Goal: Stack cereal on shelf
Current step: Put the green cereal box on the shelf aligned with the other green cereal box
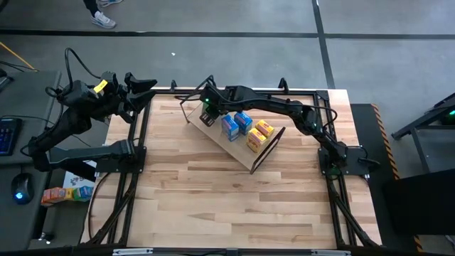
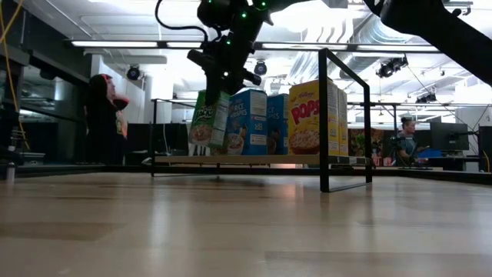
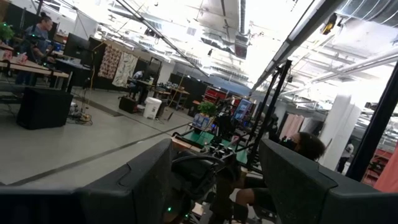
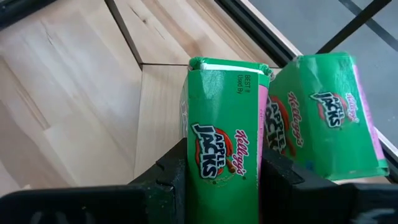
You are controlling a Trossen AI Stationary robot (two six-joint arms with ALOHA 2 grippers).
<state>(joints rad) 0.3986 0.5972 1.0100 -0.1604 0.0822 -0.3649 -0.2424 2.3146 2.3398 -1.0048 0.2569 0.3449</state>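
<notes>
Green box: a small cardboard cereal box (image 4: 222, 149) marked "Kellogg's Apple Jacks" in white and red lettering on bright green, with a pink edge along one side; its top flap shows a white cut edge.
Right gripper: the right gripper (image 4: 221, 177) has its two dark fingers (image 4: 177, 171) pressed against the box's two broad faces, clamped on it; in the low view the box (image 2: 210, 119) hangs tilted under the gripper (image 2: 223, 77) at the row's left end.
Second green box: another Apple Jacks box (image 4: 320, 121) sits just beside the held one, leaning slightly away from it.
Shelf: a light-wood board (image 1: 213, 135) set at an angle on a thin black wire frame (image 2: 342, 115), near the far middle of the striped wooden table (image 1: 234, 206).
Blue boxes: two blue boxes (image 1: 236, 124) stand side by side in the middle of the board; in the low view the nearer one (image 2: 247, 121) has white lettering and a bowl picture.
Yellow boxes: two yellow-orange boxes (image 1: 260, 135) at the board's right end; one reads "POPS" in red (image 2: 311, 115).
Left gripper: the left gripper (image 1: 142, 85) waits off the table's far left corner, fingers (image 3: 146, 180) apart, holding nothing.
Room: a person (image 2: 104, 115) stands beyond the table at the left.
</notes>
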